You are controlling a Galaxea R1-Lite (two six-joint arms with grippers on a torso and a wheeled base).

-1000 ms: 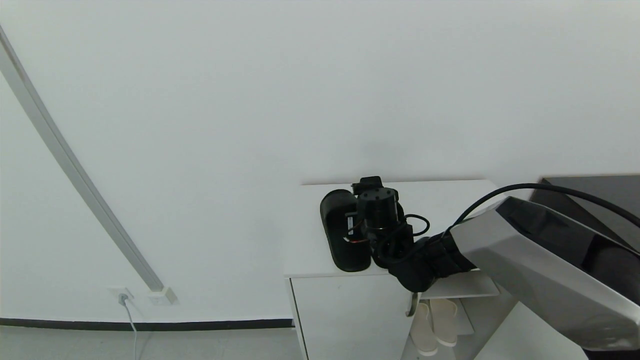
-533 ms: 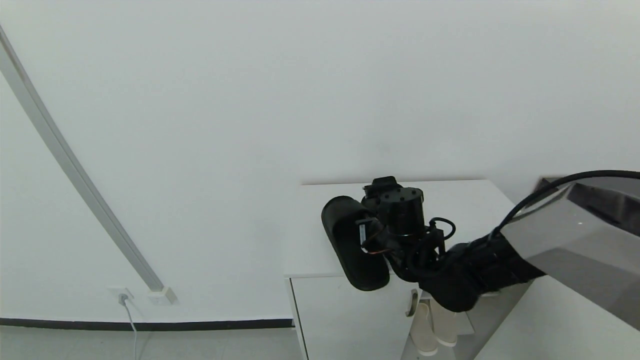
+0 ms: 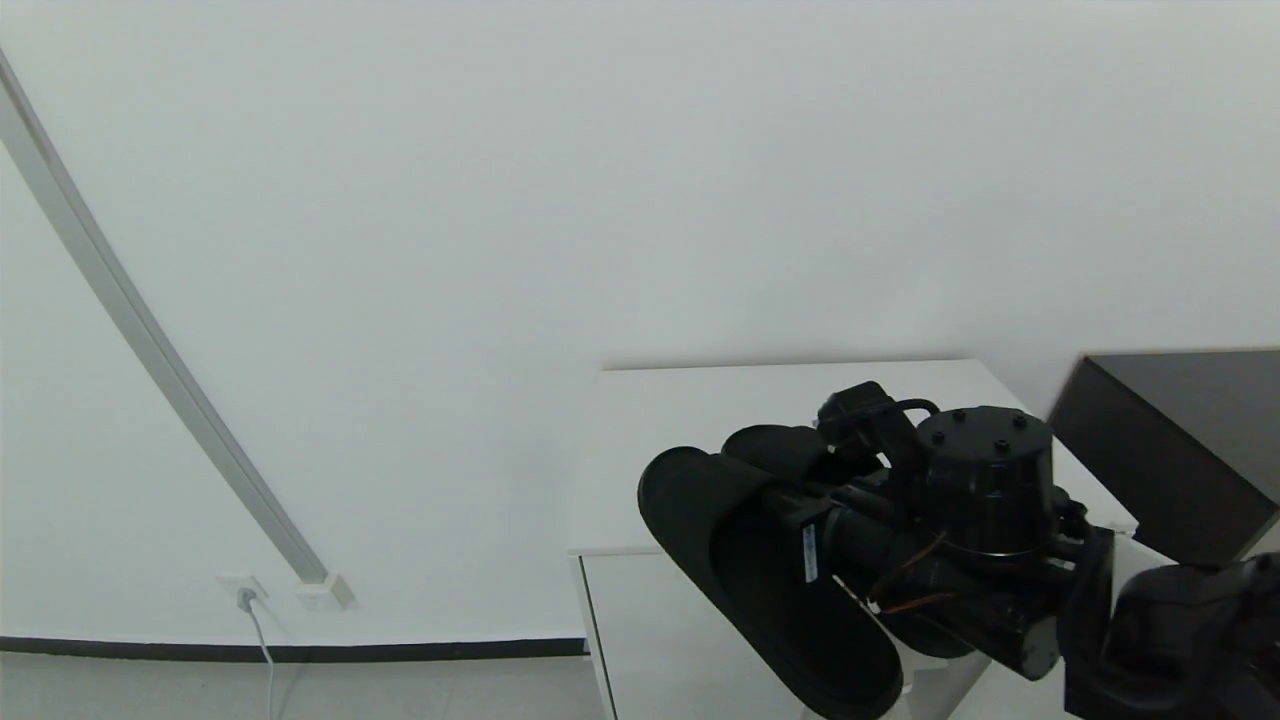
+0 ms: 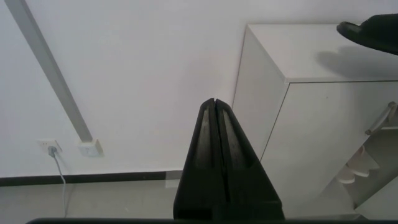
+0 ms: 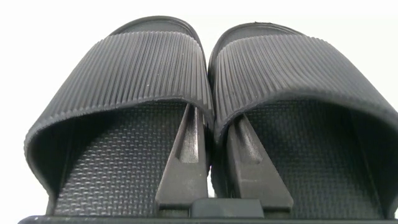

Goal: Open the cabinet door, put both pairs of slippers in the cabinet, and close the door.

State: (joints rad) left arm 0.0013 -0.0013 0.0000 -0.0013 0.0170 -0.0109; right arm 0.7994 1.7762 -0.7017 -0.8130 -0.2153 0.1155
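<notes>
- Two black slippers [image 3: 770, 560] hang as a pair from the right gripper [image 5: 214, 134]. They are off the cabinet [image 3: 700, 440] top, out past its front edge near the right corner, with the toes tilted down.
- The right gripper is clenched on the pair. One of its fingers [image 5: 183, 155] sits inside each slipper, pinching the two inner side walls together under the straps.
- The left gripper [image 4: 215, 124] has its fingers pressed together with nothing between them. It is low and well apart from the cabinet's left side.
- The step in hand looks like carrying the pair down to the open compartment. The pinch should stay firm, because only the thin inner walls are held and either slipper could peel away.
- The pair should be levelled before it goes in. It should be lowered clear of the front edge and the handle [image 4: 380, 119], then slid in toe-first.
- White slippers [image 4: 356, 173] already sit on a lower shelf by the open side, so the black pair should go to a free shelf or beside them, not on top.
- Both black slippers are matte, with ribbed straps, a pebbled footbed and soft, bendable soles.
</notes>
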